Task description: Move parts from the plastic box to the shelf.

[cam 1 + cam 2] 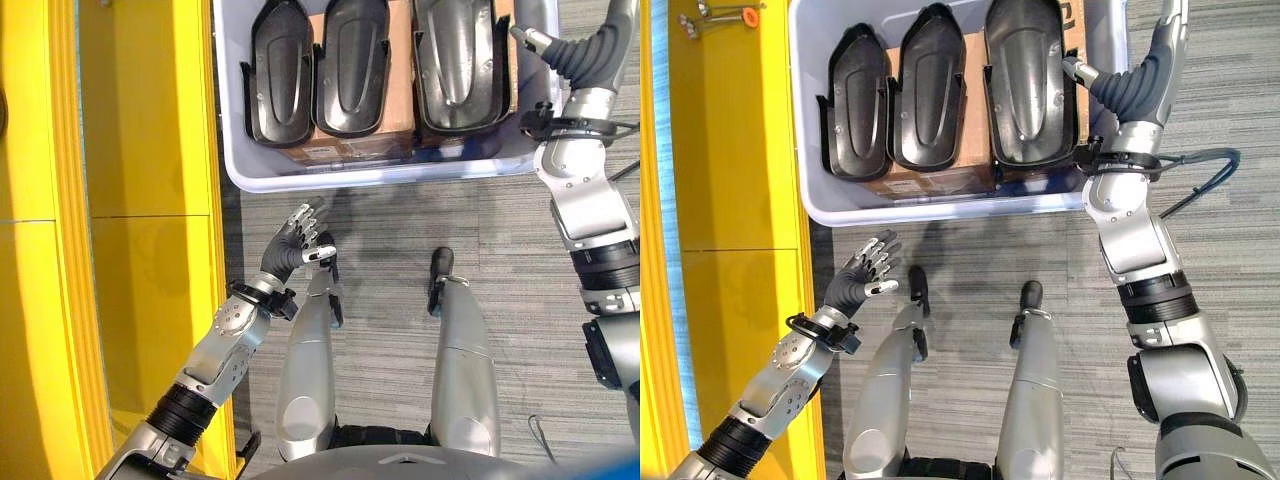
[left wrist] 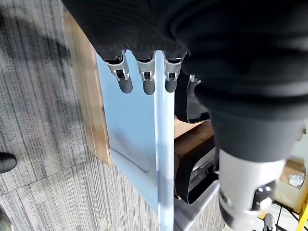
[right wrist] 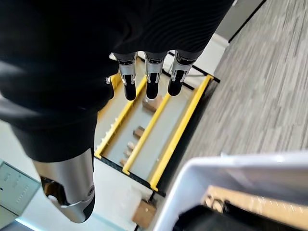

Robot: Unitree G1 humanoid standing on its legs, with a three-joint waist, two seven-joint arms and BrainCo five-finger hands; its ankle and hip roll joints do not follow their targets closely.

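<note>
Silver-grey arms; dark ribbed wrist covers; dark-tipped fingers (image 2: 124,85).

1. The place looked like a workshop or light-industrial storage floor.
2. Grey ribbed carpet tiles (image 1: 400,215) covered the ground.
3. A yellow metal shelf (image 1: 150,150) ran along the robot's left side.
4. A pale plastic box (image 1: 940,205) on a wooden base held moulded black parts (image 1: 930,85) stacked on a cardboard carton (image 1: 345,140).
5. Loose screws or small fittings (image 1: 715,14) lay on the shelf's far end.
6. More yellow-framed racking (image 3: 154,125) stood in the right wrist view.
</note>
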